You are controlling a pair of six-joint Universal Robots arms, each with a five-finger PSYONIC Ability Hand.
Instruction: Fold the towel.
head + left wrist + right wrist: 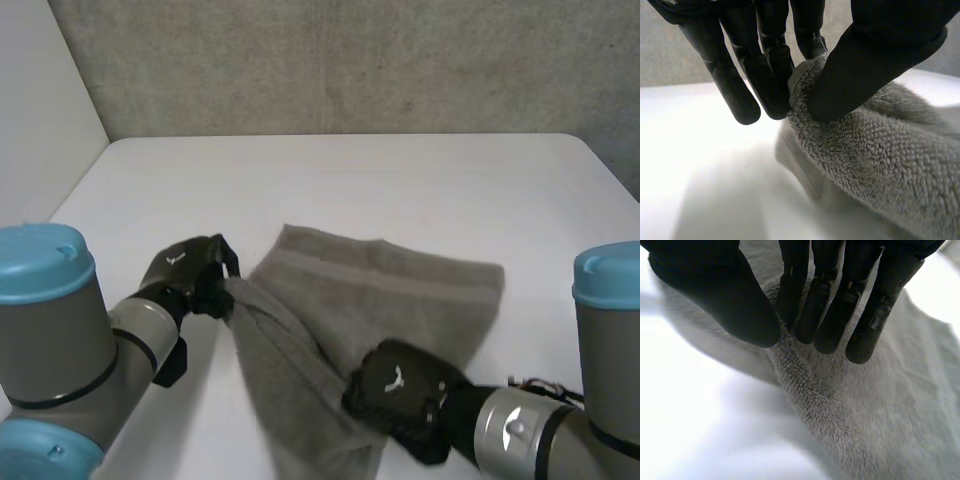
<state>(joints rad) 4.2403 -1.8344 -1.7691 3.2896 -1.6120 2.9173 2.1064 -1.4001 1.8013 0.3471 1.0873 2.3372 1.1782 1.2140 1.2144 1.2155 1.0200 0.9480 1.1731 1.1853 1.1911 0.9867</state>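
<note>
2 pinch grips on towel [400, 290] edges — left hand [185, 272], right hand [395, 388] — open table [350, 180] beyond.

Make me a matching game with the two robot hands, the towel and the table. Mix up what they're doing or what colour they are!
Things:
1. left hand
2. right hand
3. towel
4. table

Place, colour or state:
A. white
B. pinches the towel at its near edge
C. grey
D. pinches the towel's edge on the robot's left side

Right pairs: 1-D, 2-B, 3-C, 4-A
</note>
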